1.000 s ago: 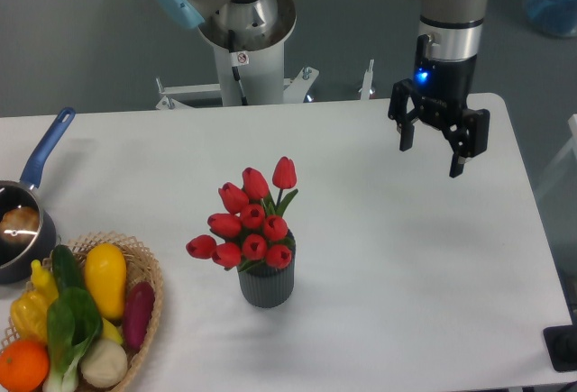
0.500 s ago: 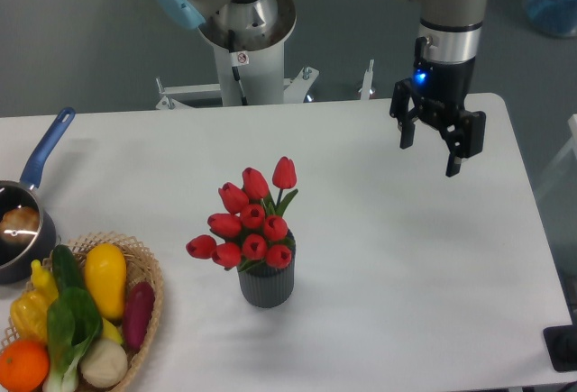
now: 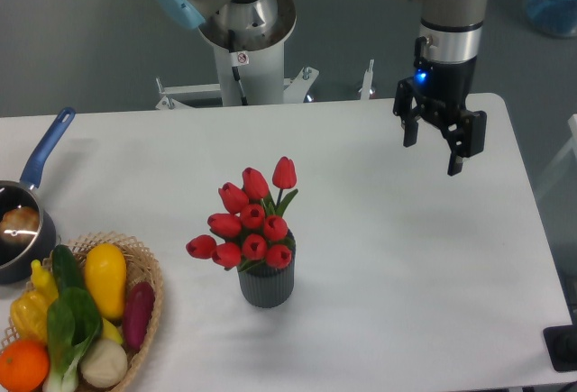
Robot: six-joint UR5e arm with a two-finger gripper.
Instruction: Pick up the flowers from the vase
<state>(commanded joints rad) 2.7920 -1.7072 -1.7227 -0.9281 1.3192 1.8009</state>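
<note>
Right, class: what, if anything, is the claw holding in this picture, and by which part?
Nothing is held. The claw hangs open and empty above the table's far right side, well apart from the flowers, which stand in the vase.

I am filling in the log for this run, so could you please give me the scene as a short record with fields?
flowers: red tulips standing upright in the vase
vase: dark ribbed pot, near the table's middle
gripper: open, empty, above the table's far right part, well away from the flowers
saucepan: blue-handled, at the left edge
basket: wicker, front left, filled with vegetables and fruit
table: white
task state: flowers not yet grasped
</note>
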